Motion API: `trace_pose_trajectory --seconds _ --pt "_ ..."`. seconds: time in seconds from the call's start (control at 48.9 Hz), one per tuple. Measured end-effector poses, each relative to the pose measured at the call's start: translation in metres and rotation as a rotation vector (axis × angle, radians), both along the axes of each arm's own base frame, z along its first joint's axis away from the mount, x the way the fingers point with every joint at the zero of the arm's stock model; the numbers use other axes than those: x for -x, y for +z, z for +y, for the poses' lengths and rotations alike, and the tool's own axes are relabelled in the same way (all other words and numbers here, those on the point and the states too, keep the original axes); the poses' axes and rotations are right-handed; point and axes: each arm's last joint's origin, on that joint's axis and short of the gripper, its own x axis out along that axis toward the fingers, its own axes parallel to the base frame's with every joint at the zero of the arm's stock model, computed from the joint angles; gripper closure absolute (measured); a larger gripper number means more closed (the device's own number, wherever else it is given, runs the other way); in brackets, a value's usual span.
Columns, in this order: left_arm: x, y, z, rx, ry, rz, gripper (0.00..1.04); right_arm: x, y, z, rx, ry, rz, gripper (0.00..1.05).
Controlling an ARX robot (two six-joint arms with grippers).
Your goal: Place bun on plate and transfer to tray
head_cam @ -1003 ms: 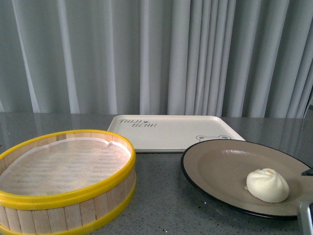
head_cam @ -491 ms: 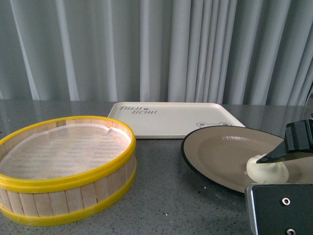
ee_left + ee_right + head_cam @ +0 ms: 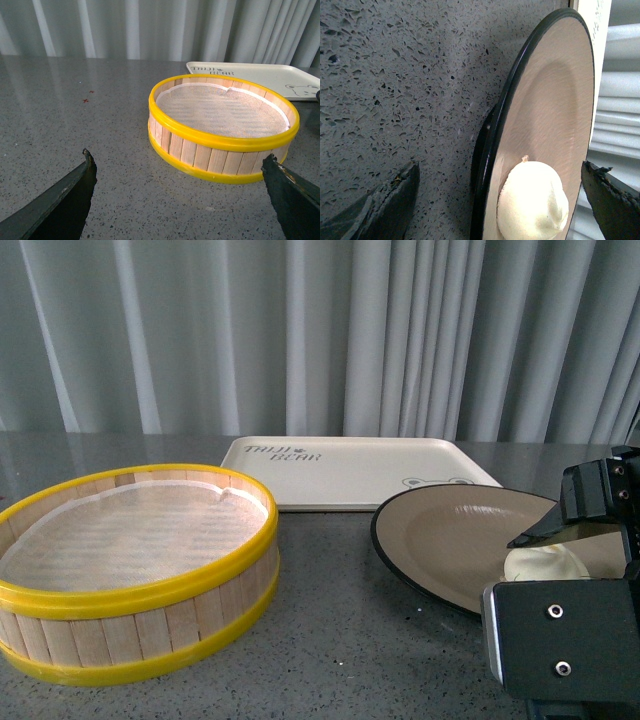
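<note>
Right pincer (image 3: 500, 200): released, jaws spread wide. One finger is low over the grey counter (image 3: 395, 75), outside the plate's black rim; the other is above the plate's inside, by the bun. Bun (image 3: 532, 205) lies between the jaws, on the near part of the plate's beige inside, upright with the pinched top showing. Nothing gripped. Pads look clear of rim and bun, though the wrist view is too close to be sure.

Left pincer (image 3: 179, 161): also released, empty. The yellow-rimmed steamer basket (image 3: 222, 125) stands ahead of it, apart from the fingers, with only its liner inside.

Front view: the right pincer's body covers most of the bun (image 3: 545, 562). The tray (image 3: 350, 470) lies beyond the plate (image 3: 440, 540), farther from the right pincer, bare of any load.

Progress, as judged: first half done, bun is on the plate. Second half not begun, since the plate rests on the counter and not on the tray. Left to do: take the plate by its rim, lift it level, set it on the tray.
</note>
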Motion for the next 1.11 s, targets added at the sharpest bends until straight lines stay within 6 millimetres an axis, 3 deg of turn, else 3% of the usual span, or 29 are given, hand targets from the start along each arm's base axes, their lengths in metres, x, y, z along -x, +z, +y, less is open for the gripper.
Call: trace_pose_trajectory --seconds 0.164,0.389,0.675,1.105 --pt "0.0 0.0 0.0 0.0 0.0 0.0 0.07 -0.004 -0.001 0.003 0.006 0.011 -0.004 0.11" --pt "0.0 0.0 0.0 0.0 0.0 0.0 0.07 -0.004 -0.007 0.007 0.014 0.028 0.015 0.57" --pt "0.0 0.0 0.0 0.0 0.0 0.0 0.07 0.002 -0.002 -0.002 0.049 0.023 -0.027 1.0" --pt "0.0 0.0 0.0 0.0 0.0 0.0 0.07 0.002 0.021 -0.012 0.036 0.027 -0.107 1.02"
